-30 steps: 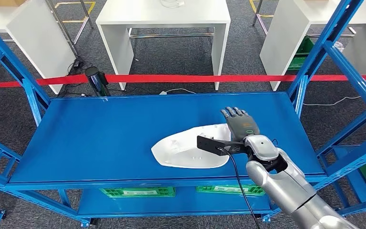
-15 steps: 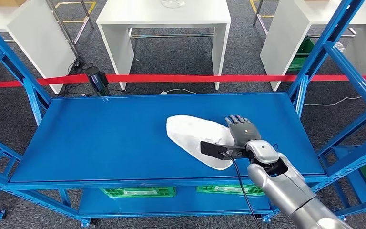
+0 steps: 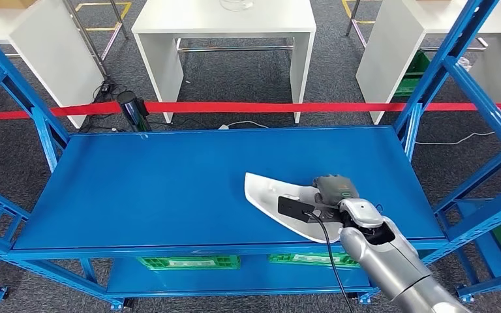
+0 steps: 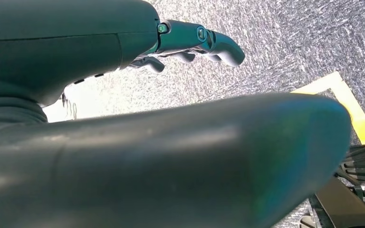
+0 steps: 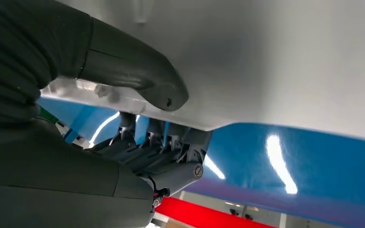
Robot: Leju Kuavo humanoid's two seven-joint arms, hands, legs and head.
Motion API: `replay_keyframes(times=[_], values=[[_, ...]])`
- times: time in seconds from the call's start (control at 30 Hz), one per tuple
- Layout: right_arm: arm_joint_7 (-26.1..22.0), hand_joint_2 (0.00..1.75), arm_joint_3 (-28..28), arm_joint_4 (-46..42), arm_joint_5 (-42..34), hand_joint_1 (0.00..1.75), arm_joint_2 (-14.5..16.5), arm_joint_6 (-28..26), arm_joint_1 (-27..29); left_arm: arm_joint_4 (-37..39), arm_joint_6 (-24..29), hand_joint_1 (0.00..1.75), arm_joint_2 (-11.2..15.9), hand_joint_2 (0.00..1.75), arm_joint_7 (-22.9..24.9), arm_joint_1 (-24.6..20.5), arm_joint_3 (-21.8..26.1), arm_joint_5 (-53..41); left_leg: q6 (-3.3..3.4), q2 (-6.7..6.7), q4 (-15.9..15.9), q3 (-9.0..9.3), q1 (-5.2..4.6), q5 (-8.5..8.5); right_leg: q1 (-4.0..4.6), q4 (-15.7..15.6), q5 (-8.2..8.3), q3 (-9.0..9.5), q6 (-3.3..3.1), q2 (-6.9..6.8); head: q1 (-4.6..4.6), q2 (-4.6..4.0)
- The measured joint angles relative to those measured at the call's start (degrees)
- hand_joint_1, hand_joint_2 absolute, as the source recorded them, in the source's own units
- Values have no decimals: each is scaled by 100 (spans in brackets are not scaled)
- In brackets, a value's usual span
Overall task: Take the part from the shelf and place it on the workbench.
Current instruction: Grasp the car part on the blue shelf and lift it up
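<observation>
Hanging over grey carpet, the left hand [image 4: 190, 45] holds nothing, its fingers slightly apart and gently curved; its dark thumb hides much of that wrist view. One white part [image 3: 271, 192] sits at the front right of the blue shelf [image 3: 156, 189], tilted, its near end raised off the surface. The right hand [image 3: 334, 189] grips that end: the right wrist view shows the thumb [image 5: 138, 76] pressed on one face and the fingers [image 5: 166, 159] curled under the edge. The black camera bracket covers part of the part. Behind one red barrier tape [image 3: 248, 106] stand three white tables [image 3: 225, 26], each cut off by the frame.
</observation>
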Motion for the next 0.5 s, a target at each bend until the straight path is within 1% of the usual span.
replay_keyframes(times=[0.13, 0.5], values=[[13, 175, -49, 0, 13, 175, 0, -26, 108, 0, -8, 0, -4, 0, -8, 0, 0, -13, 0, 2, 0, 0, 0, 0, -1, 0, 0, -2, 0, 0, 0, 0], [11, 175, -132, 0, 13, 175, 0, -53, 151, 0, -27, 0, -21, 0, -36, -1, 0, -22, 1, 6, 0, 2, 0, -1, 0, -1, 0, -1, 0, 1, 0, 0]])
